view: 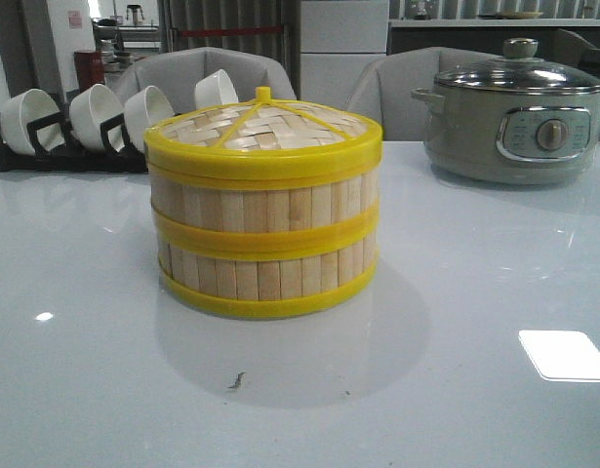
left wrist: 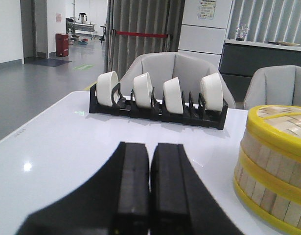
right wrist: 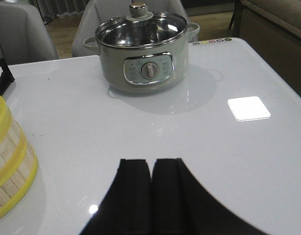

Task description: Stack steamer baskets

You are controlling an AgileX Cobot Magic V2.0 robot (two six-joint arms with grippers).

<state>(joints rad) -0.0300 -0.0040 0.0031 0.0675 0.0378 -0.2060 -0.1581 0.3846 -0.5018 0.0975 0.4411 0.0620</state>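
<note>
As you look over the table, read these lines in order:

Stack: you see two steamer baskets (view: pixel 264 244) one on the other at the centre of the front view, standing on the white table (view: pixel 85 370), with the woven lid (view: pixel 263 132) seated on top. The stacking looks finished.

Left gripper (left wrist: pixel 150 196): low in its wrist view, fingers pressed together on nothing, the stack at the right edge, apart from it.

Right gripper (right wrist: pixel 151 196): low in its wrist view, fingers also together and empty, the stack at the left edge.

Handling: you should expect light, stiff bamboo; the slats could crack under a hard squeeze, and the yellow rims look smooth, perhaps slippery.

Hold: take a basket by its yellow rim, or the lid by its small centre knob.

Surroundings: bowls on a black rack (view: pixel 65 146) upper left of the front view; an electric pot (view: pixel 514 117) upper right, both well apart from the stack.
</note>
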